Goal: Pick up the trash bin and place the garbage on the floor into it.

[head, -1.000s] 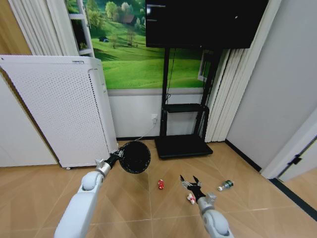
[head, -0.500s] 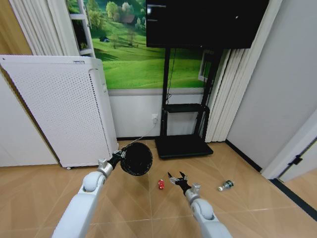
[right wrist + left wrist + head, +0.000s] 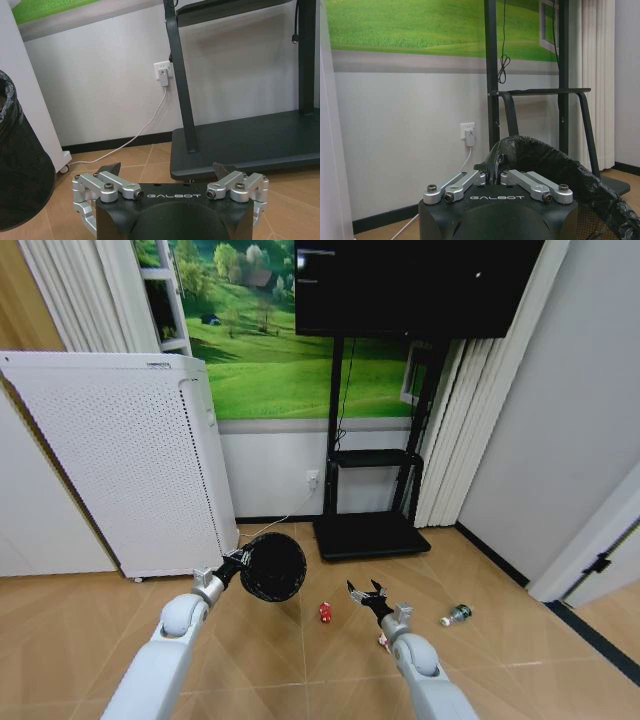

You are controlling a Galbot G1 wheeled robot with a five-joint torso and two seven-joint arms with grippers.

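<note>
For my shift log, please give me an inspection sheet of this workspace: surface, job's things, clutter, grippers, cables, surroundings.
Surface: herringbone wood floor.
Job's things: black trash bin held off the floor; red scrap, wrapper and small bottle on the floor.
Clutter: nothing seen.
Grippers: left gripper shut on the bin's rim; right gripper open, empty, between scrap and wrapper.
Cables: white cable from wall socket to the floor.
Surroundings: white air purifier, black TV stand.
</note>
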